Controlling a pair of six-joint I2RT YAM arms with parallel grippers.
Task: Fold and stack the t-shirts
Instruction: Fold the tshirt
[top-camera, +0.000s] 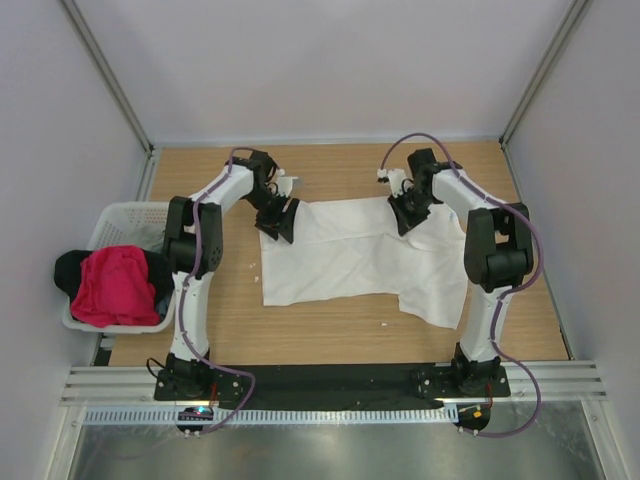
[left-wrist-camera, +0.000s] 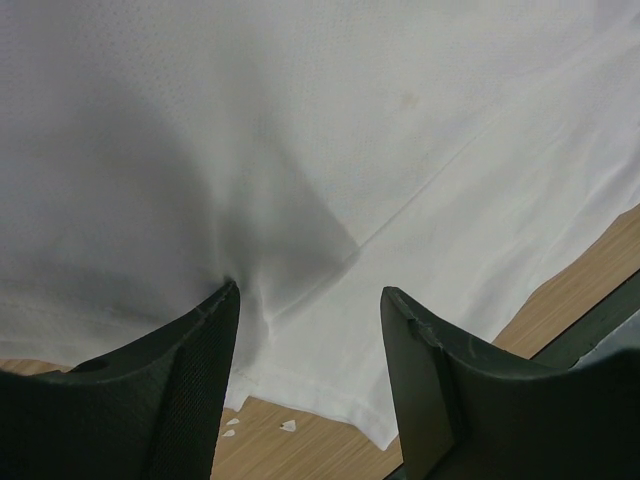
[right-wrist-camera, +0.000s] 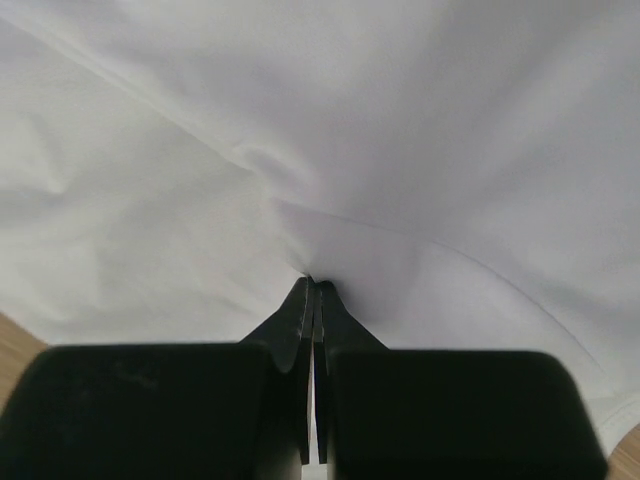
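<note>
At the centre of the wooden table (top-camera: 330, 335), the white t-shirt (top-camera: 350, 262) lies spread nearly flat, one lower corner trailing toward the lower right of the frame. The right gripper (top-camera: 408, 216) sits on the cloth right of its middle, below the upper edge, its fingers (right-wrist-camera: 300, 315) clenched together with a pucker of white fabric pinched at their tips. The left gripper (top-camera: 281, 224) rests at the upper left corner, its fingers (left-wrist-camera: 200, 350) standing apart over the hem with nothing clamped between them. At the left of the frame, a white lattice basket (top-camera: 122, 212) holds the pink-red t-shirt (top-camera: 118, 287) atop the black t-shirt (top-camera: 66, 268), both crumpled. The job appears to be at an early stage: securing the upper part of the first shirt ahead of a fold. The next move likely calls for the left fingers to close on their corner, so both arms can carry that part evenly toward the bottom of the frame. A one-sided pull would skew the cloth.
</note>
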